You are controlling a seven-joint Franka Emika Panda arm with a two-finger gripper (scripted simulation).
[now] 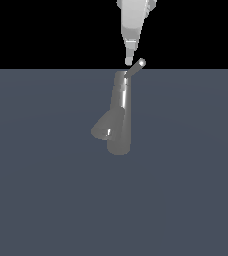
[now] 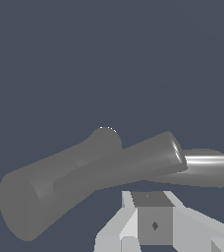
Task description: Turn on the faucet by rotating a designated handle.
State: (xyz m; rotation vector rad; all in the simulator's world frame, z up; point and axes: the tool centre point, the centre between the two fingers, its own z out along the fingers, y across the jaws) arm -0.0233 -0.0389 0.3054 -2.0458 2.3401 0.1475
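Note:
The faucet [image 1: 121, 120] is a shiny grey column standing on the grey floor, with a short thick spout [image 1: 102, 128] branching low toward the exterior view's left. The handle [image 1: 135, 68] is a thin grey rod slanting up from the column's top toward the exterior view's right. My white gripper [image 1: 129, 60] comes down from above, its tip right beside the handle, on its left in the exterior view; contact is unclear. The fingers look pressed together, holding nothing. In the wrist view the faucet [image 2: 109, 167] lies under the gripper [image 2: 153, 216], with the shiny handle [image 2: 207, 170] beside it.
A flat dark grey floor [image 1: 46, 200] stretches around the faucet on all sides. Behind it the background is black. Nothing else shows.

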